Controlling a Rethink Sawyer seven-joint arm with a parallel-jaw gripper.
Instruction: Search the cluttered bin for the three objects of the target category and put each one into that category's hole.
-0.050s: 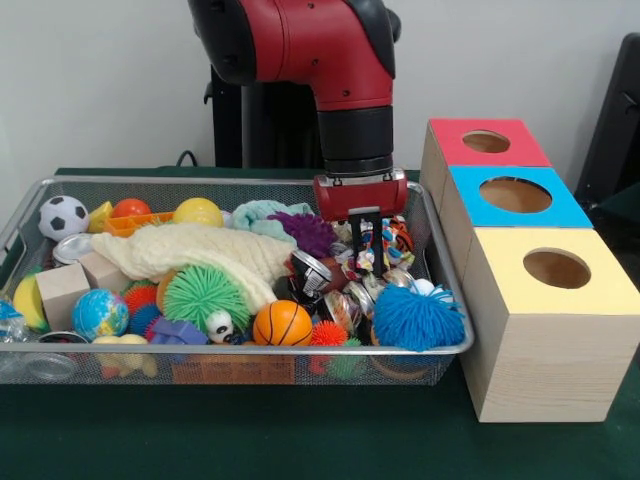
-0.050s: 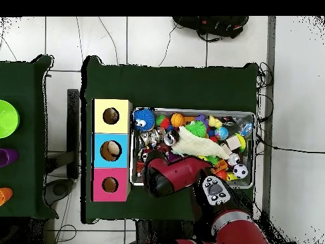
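Arm: the gripper (image 1: 364, 226) slants down into the right part of the wire bin (image 1: 240, 348), over the spotted cloth, likely because that corner is where it is searching.
Jaws: the two dark fingers stand close together with their tips down at the spotted cloth; I cannot tell whether they have hold of anything.
Task's things: which category is wanted is not shown; the clutter lies heaped in the bin, a cream cloth (image 1: 200, 252) draped over the middle hiding whatever is under it.
Holes: red box (image 1: 487, 142), blue box (image 1: 516, 195) and yellow box (image 1: 556, 268) stand in a row just beside the bin's right wall, openings upward.
Room: the bin rim is low; the green counter (image 1: 300, 440) in front lies bare, but the blue fuzzy ball (image 1: 417, 317) and cans crowd the gripper closely.
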